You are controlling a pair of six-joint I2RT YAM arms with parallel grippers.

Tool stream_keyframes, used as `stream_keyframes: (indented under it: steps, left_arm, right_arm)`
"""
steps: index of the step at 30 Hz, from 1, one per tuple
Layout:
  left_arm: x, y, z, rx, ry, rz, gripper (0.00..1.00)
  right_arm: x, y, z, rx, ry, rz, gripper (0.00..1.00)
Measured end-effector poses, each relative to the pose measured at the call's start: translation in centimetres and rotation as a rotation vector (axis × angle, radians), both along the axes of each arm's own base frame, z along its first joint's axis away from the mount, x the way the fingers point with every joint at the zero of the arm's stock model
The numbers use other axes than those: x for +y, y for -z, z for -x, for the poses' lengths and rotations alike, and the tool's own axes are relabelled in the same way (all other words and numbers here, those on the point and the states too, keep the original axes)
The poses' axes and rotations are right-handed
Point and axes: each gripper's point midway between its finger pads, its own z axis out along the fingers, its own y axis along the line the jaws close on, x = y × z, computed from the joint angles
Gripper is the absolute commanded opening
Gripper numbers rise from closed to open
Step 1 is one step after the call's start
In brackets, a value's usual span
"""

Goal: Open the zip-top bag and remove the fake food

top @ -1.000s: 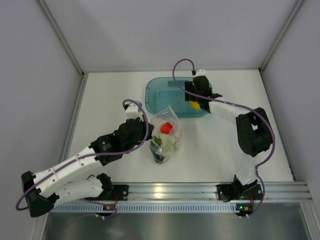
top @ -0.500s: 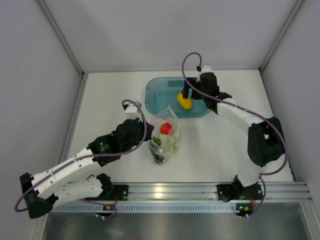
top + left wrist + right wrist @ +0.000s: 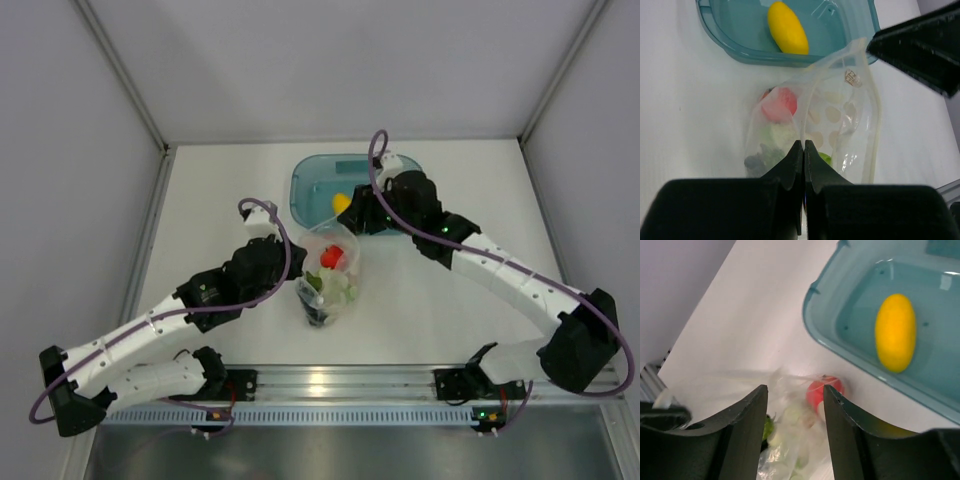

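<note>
White counter [image 3: 200,200] carries a small clear crinkly zip-top bag [image 3: 341,232] at centre, with a red apple [image 3: 333,257], white cauliflower [image 3: 340,289] and dark grapes [image 3: 319,313] inside. The left tool [image 3: 803,150] is clenched on the bag's 8 o'clock edge. The right tool [image 3: 794,388], released, hovers at its 1 o'clock. A yellow oval fruit [image 3: 895,332] lies in the translucent teal tray [image 3: 310,185] at 12.

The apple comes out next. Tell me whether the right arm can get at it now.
Probably yes: the right fingers, open, hang above the apple, and the left fingers pinch the bag open.

zip-top bag [image 3: 335,272] mouth gaping, right pincer [image 3: 795,390] over it, tray [image 3: 296,193] behind
</note>
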Motion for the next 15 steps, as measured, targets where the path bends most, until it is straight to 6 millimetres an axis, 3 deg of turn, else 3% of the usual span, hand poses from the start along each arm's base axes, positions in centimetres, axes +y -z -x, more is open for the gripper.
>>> stream_keyframes:
  steps: [4,6,10,15]
  left_arm:
    - [-0.1,-0.2,0.0,0.005,-0.005,0.013,0.00]
    - [-0.2,-0.3,-0.1,0.006,-0.006,0.018,0.00]
    - [-0.3,-0.4,-0.1,0.011,-0.011,0.026,0.00]
    - [-0.4,-0.3,-0.2,0.019,-0.017,0.033,0.00]
  right_arm:
    - [3.3,-0.8,5.2,-0.020,-0.125,-0.003,0.46]
    - [4.3,-1.0,6.7,-0.029,-0.163,-0.004,0.44]
    - [5.2,-0.5,7.8,-0.039,-0.164,0.021,0.44]
    - [5.8,1.5,8.6,-0.028,-0.151,0.073,0.39]
